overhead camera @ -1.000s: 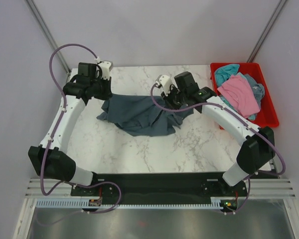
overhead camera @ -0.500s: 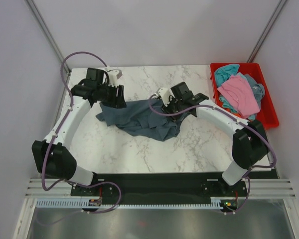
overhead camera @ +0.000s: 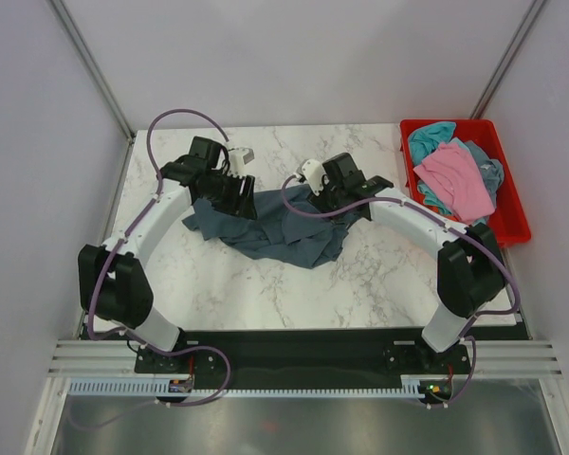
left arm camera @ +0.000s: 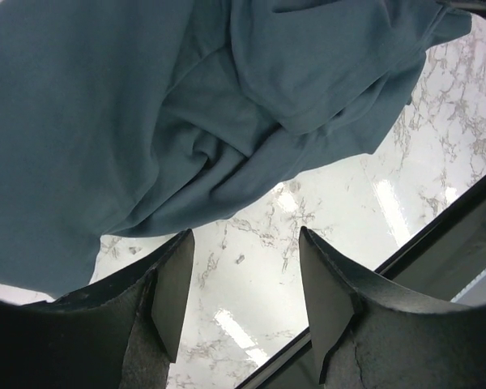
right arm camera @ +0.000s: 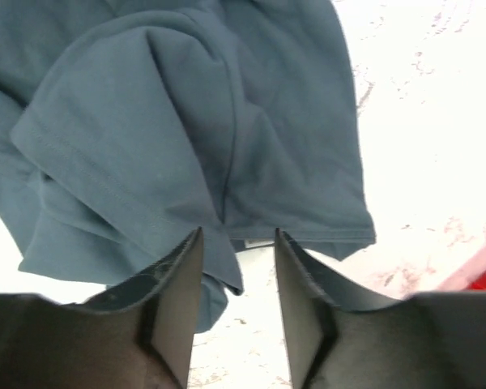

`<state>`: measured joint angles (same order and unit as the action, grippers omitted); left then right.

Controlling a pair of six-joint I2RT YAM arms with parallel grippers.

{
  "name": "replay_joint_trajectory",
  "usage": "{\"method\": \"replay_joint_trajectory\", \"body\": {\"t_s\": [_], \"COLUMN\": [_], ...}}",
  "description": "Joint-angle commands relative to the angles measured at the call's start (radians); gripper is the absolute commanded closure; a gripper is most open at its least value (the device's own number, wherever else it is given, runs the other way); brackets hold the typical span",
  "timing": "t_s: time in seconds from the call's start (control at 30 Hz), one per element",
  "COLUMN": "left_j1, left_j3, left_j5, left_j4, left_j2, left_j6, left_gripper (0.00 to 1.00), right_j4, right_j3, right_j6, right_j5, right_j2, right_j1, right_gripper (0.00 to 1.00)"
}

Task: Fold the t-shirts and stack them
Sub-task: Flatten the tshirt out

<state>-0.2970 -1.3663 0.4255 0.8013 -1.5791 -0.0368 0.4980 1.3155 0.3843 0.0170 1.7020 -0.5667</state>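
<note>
Two empty, parted: left gripper (left arm camera: 245, 243), right gripper (right arm camera: 237, 237), at slate-blue t-shirt (overhead camera: 275, 227) on marble table (overhead camera: 379, 275); pale, perhaps panelled, walls (overhead camera: 266, 57).

Bare counter (overhead camera: 266, 284) lies open near and far of the crumpled slate-blue shirt (overhead camera: 266, 227) at centre; the red bin (overhead camera: 508, 226) blocks the far right edge.

A white desk (overhead camera: 266, 284) with grey marble veining fills the middle. A red plastic bin (overhead camera: 518, 204) sits at its far right corner. A black strip (overhead camera: 303, 343) lines the near edge.
</note>
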Motion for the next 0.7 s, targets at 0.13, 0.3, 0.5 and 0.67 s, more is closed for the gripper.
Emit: {"method": "replay_joint_trajectory", "body": {"t_s": [0.13,0.3,0.5,0.67], "left_j1": [-0.008,-0.008,-0.008,-0.008], "left_j3": [0.002,0.033,0.032,0.029], "left_j5": [0.05,0.05,0.05,0.041], "left_j4": [-0.011,-0.013,-0.011,-0.011], "left_j2": [0.01,0.011,0.014,0.016], "left_j6": [0.02,0.015,0.02,0.018], "left_gripper": [0.29,0.27,0.27,0.27], "right_j4": [-0.024,-0.039,-0.047,-0.004], "right_j3": [-0.053,-0.075,-0.047,0.008], "right_j6": [0.057,0.059,0.042,-0.03], "right_j5": [-0.051,-0.04,-0.029,0.111], "right_j2": [-0.045,-0.015,0.03,0.045], "right_j1": [0.036,0.047,0.1,0.198], "right_gripper": [0.45,0.43,0.43,0.36]}}
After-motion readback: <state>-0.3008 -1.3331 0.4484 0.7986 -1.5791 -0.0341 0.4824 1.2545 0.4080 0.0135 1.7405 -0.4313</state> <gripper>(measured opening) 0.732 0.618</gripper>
